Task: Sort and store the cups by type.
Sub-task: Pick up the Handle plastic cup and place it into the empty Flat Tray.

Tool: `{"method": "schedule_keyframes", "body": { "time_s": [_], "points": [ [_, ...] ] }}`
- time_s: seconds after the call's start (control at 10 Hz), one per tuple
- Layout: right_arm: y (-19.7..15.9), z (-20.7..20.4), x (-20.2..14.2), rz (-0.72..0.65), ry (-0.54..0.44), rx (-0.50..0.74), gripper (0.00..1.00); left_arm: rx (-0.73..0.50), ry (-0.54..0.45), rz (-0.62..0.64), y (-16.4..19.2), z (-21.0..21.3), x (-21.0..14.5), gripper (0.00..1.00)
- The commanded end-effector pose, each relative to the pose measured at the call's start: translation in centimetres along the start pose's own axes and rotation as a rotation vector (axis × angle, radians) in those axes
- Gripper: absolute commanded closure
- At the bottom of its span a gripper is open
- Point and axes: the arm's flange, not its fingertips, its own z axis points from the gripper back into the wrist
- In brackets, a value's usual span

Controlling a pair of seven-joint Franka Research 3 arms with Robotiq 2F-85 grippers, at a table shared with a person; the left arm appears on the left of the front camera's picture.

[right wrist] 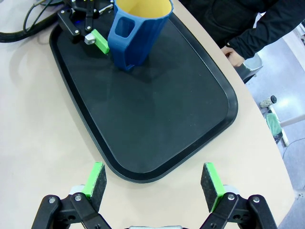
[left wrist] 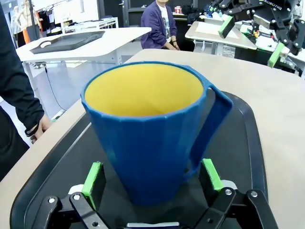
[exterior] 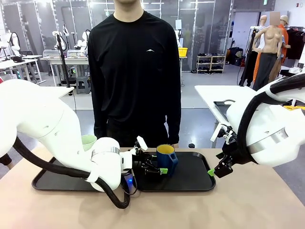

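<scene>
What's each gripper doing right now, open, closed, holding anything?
Left gripper: open, pads on either side of the blue mug without clamping it.
Right gripper: open, holding nothing, over the table edge by the black tray.

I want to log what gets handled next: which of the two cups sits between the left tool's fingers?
The dark blue mug with the yellow inside, between the open left tool; the pale green tumbler stands behind the left arm.

Gripper lettering: "ROBOTIQ" in white capitals runs along the black body of the right gripper [left wrist: 250, 26], seen at the top right of the left wrist view.
Mug: the dark blue mug [left wrist: 152, 129] carries no print.
Trays: the black tray [right wrist: 157, 109] bears no label.
Background signs: too small to read.
</scene>
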Motion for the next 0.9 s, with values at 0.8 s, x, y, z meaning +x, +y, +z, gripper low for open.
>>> {"method": "schedule_keyframes", "body": {
  "time_s": [0.8],
  "points": [
    [0.1, 0.0, 0.1, -0.001, -0.001, -0.002, 0.0, 0.089, 0.013, -0.014, -4.4, 5.5, 0.4, 0.0]
  ]
}}
